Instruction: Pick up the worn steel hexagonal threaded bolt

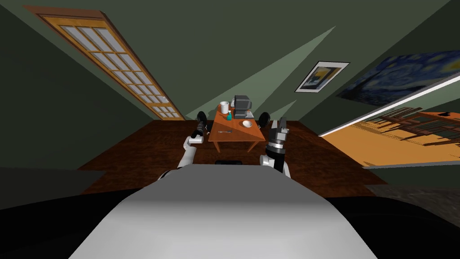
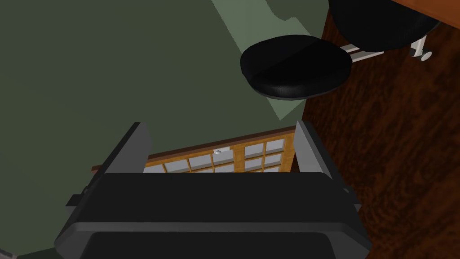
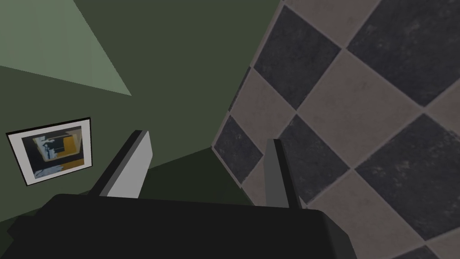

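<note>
Small orange-brown wooden table (image 1: 236, 130) stands ahead on a dark wood floor (image 1: 134, 153), well apart from both hands. On its top:
- white mug (image 1: 224, 107) at the far left corner
- teal bottle (image 1: 229, 116) just in front of the mug
- grey boxy machine (image 1: 241, 104) at the far edge
- white bowl (image 1: 247, 123) toward the right side

Bolt (image 1: 224, 131) is a small grey sliver lying flat on the near-left part of the tabletop, apart from the bowl and bottle. It is too small to make out thread or head.

A black round stool (image 1: 201, 116) sits off the table's left side, and another black stool (image 1: 264, 118) off its right.

Left gripper (image 2: 220, 150) is low beside the table's left edge with its fingers spread wide and nothing between them. In the left wrist view the black stool seat lies beyond the fingertips, with the paned wooden door (image 2: 233, 157) behind.

Right gripper (image 1: 283, 121) is raised to the right of the table, near the right stool — fingers pointing up, apart, holding nothing
</note>
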Tool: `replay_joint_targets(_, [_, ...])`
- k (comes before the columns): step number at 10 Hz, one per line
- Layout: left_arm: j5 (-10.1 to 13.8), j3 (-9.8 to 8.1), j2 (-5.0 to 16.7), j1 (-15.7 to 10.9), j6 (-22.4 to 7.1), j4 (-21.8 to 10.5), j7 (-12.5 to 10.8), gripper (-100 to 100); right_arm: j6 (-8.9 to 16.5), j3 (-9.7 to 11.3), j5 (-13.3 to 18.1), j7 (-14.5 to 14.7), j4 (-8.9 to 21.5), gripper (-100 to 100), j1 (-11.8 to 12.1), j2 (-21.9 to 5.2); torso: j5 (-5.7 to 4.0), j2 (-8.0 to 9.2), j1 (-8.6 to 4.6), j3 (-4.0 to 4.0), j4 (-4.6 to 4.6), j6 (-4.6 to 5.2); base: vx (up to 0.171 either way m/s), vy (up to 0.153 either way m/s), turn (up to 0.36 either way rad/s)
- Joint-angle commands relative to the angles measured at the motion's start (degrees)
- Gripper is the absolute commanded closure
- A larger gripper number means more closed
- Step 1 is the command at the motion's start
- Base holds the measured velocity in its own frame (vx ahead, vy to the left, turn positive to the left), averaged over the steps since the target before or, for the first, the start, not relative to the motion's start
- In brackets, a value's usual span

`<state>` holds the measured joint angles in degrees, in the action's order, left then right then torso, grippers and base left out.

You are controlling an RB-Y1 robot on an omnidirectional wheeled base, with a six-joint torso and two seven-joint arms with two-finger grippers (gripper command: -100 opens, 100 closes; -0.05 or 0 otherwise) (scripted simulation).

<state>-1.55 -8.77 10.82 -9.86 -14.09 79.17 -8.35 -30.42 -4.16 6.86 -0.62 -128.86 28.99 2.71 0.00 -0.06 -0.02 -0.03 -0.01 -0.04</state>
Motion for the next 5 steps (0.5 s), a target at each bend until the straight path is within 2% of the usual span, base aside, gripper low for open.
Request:
replay_joint_targets(1, [0.1, -0.23, -0.4, -1.9, -2.5, -2.9, -0.5, -100, 0.0, 0.0, 0.0, 0.0, 0.0, 0, 0.0, 0.0, 0.00, 0.00, 0.00, 0.00, 0.00, 0.00, 0.005, -0.011, -0.118])
replay_joint_targets(2, [0.1, -0.23, -0.4, -1.9, -2.5, -3.3, -0.5, -100, 0.0, 0.0, 0.0, 0.0, 0.0, 0, 0.0, 0.0, -0.01, -0.02, -0.04, -0.01, 0.00, 0.04, 0.006, -0.008, -0.076])
replay_joint_targets(3, [0.4, -0.38, -0.4, -3.6, -4.4, -5.4, -1.0, -100, 0.0, 0.0, 0.0, 0.0, 0.0, 0, 0.0, 0.0, -0.01, -0.01, -0.03, -0.01, 0.00, 0.00, 0.008, -0.013, -0.095])
replay_joint_targets(4, [0.4, -0.38, -0.4, -3.6, -4.4, -6.2, -1.0, -100, 0.0, 0.0, 0.0, 0.0, 0.0, 0, 0.0, 0.0, -0.01, -0.02, -0.05, -0.01, 0.00, 0.02, 0.012, -0.012, -0.087])
replay_joint_targets(5, [0.8, -0.50, -0.5, -5.2, -6.1, -8.0, -1.6, -100, 0.0, 0.0, 0.0, 0.0, 0.0, 0, 0.0, 0.0, -0.01, -0.03, -0.04, -0.02, -0.01, 0.00, 0.020, -0.020, -0.154])
